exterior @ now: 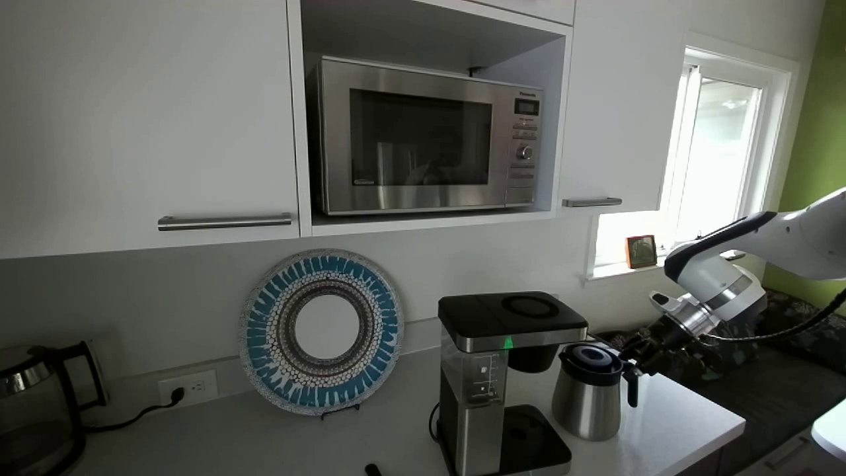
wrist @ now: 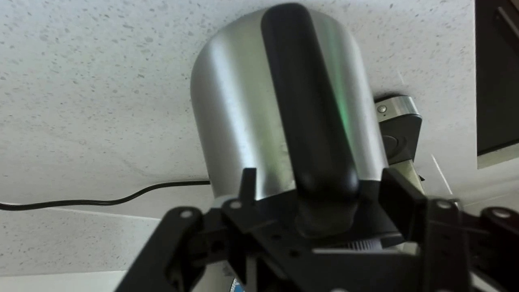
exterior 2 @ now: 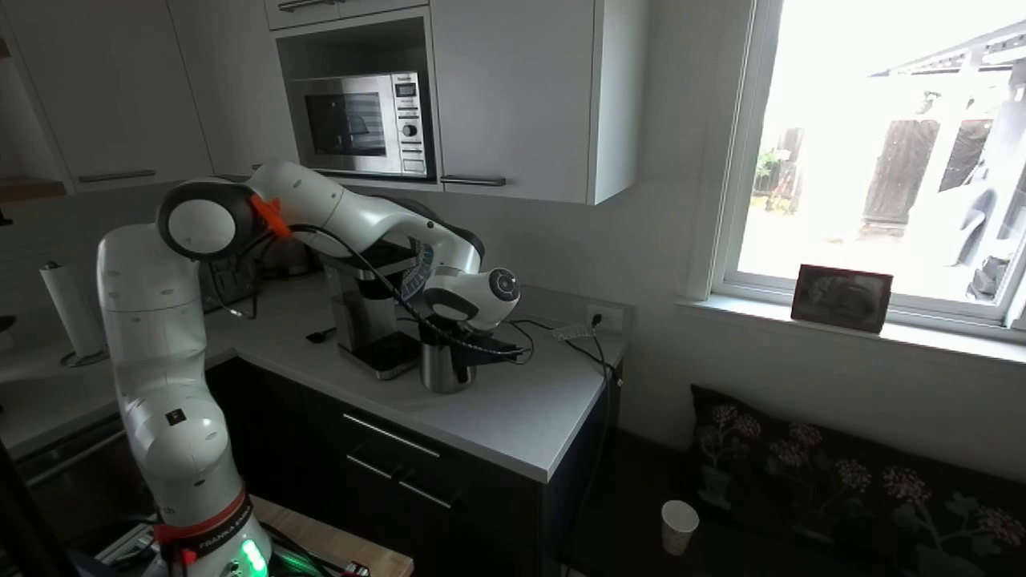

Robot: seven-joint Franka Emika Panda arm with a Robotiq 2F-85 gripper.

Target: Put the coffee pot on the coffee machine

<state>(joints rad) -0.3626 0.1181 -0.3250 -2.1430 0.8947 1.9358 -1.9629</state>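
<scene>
The steel coffee pot (exterior: 590,404), with its black lid and handle, stands upright on the counter beside the base plate of the coffee machine (exterior: 479,423). That machine has a black top and a silver column; its dark base plate holds nothing. In the wrist view the pot's black handle (wrist: 310,109) lies between the fingers of my gripper (wrist: 320,178). The jaws stand open, with a gap on each side of the handle. In an exterior view the gripper (exterior: 633,362) reaches the handle's upper end from the counter's end side. The arm partly hides the pot (exterior 2: 446,369) in an exterior view.
A dark glass kettle (exterior: 33,403) and a round patterned plate (exterior: 324,330) stand along the wall. A steel microwave (exterior: 429,139) sits above in the cabinet. Cables (exterior 2: 573,340) run over the counter behind the pot. The counter's end edge (exterior 2: 589,417) is near the gripper.
</scene>
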